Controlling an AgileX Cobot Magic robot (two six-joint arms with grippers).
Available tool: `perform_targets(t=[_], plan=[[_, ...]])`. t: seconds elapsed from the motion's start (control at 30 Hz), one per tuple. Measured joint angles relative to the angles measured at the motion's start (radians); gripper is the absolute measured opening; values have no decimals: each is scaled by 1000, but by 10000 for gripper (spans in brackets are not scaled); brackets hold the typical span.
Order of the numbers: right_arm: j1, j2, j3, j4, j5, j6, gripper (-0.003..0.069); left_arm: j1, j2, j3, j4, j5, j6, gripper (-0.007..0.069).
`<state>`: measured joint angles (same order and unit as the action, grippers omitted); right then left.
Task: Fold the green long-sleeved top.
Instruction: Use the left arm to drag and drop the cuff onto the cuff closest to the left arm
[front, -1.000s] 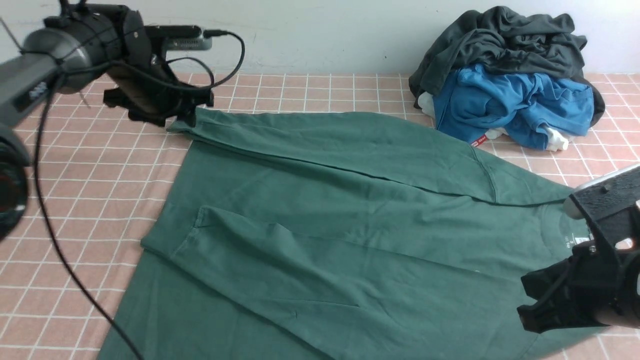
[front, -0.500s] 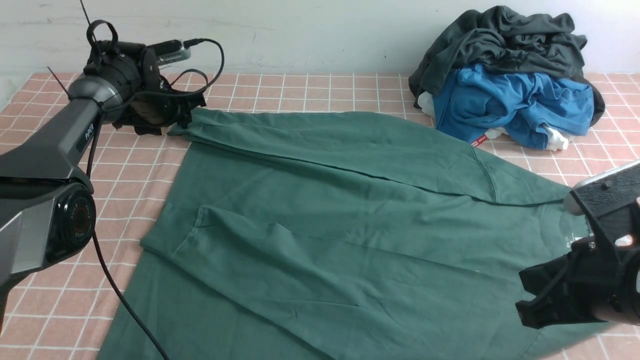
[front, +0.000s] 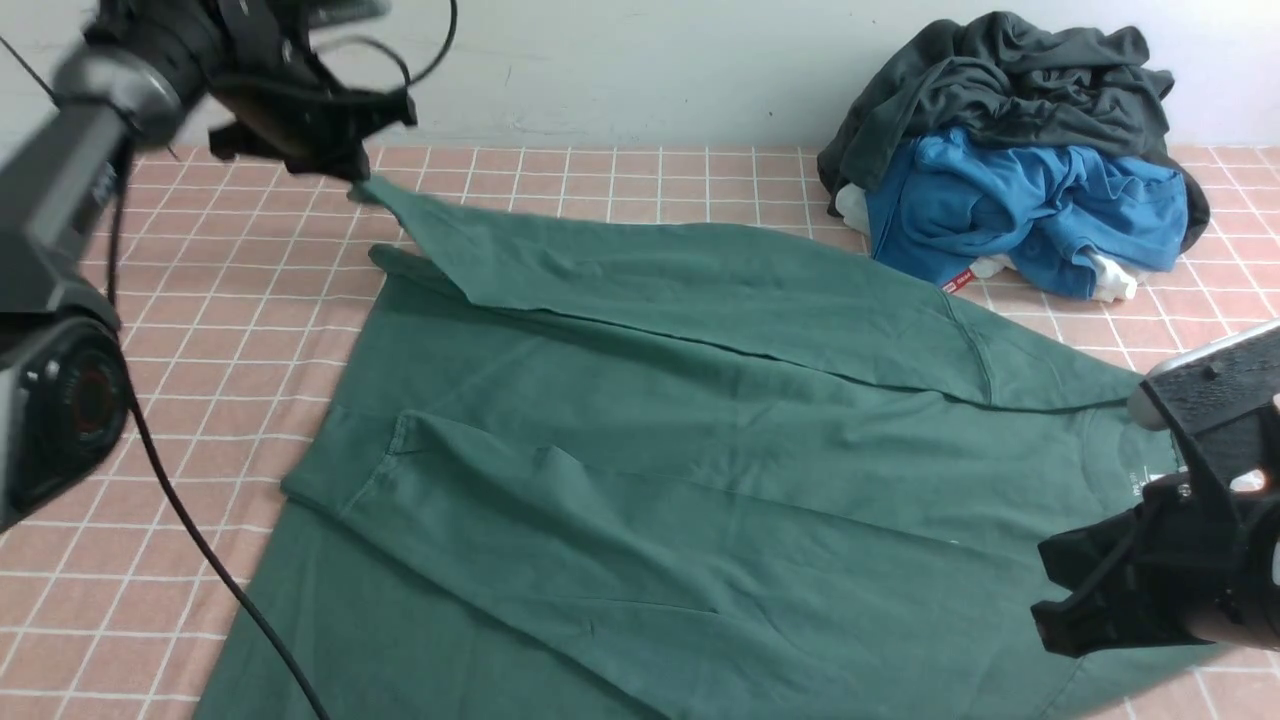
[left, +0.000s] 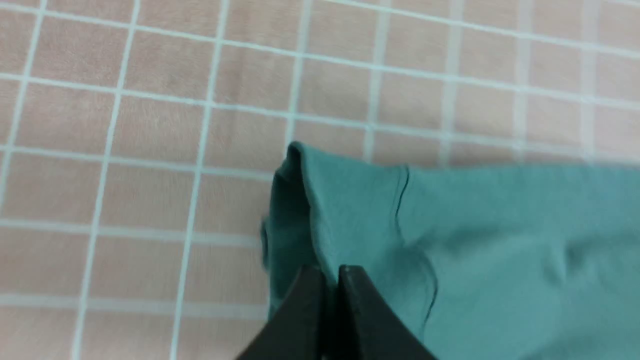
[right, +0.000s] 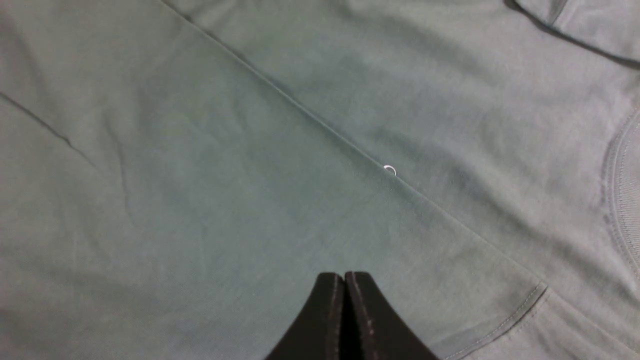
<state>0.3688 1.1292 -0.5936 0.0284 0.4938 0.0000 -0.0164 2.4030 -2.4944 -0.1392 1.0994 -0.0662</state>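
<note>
1. the left claw (left: 336, 280) has closed on the far sleeve of the green long-sleeved top (front: 850, 460) and raised its end; half a second ago that sleeve lay flat along the shirt's far edge.
2. the lifted cloth now slants up to the claw, baring a strip of hem just beneath.
3. the shirt spreads over the desk (front: 200, 400), nearer than the blue garment (front: 1030, 205), which has the dark grey garment (front: 1010, 90) on top.
4. the right claw (right: 344, 280) is closed, holding nothing, above the shirt's chest.
5. likely this sleeve is being laid inward; body folds would remain.
</note>
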Motion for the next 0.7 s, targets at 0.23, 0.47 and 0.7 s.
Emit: perform_targets(t=[0.23,0.47,0.7], plan=[[0,-1,0,0,4,0,-10,-8,-227,178,36,136,154,8],[0,-12,0,-1,4,0,-10,-15,-538,737,61,131,172,8],[0,-12,0,-1,4,0,-10,-20,-558,1102,71,-81,193,51]])
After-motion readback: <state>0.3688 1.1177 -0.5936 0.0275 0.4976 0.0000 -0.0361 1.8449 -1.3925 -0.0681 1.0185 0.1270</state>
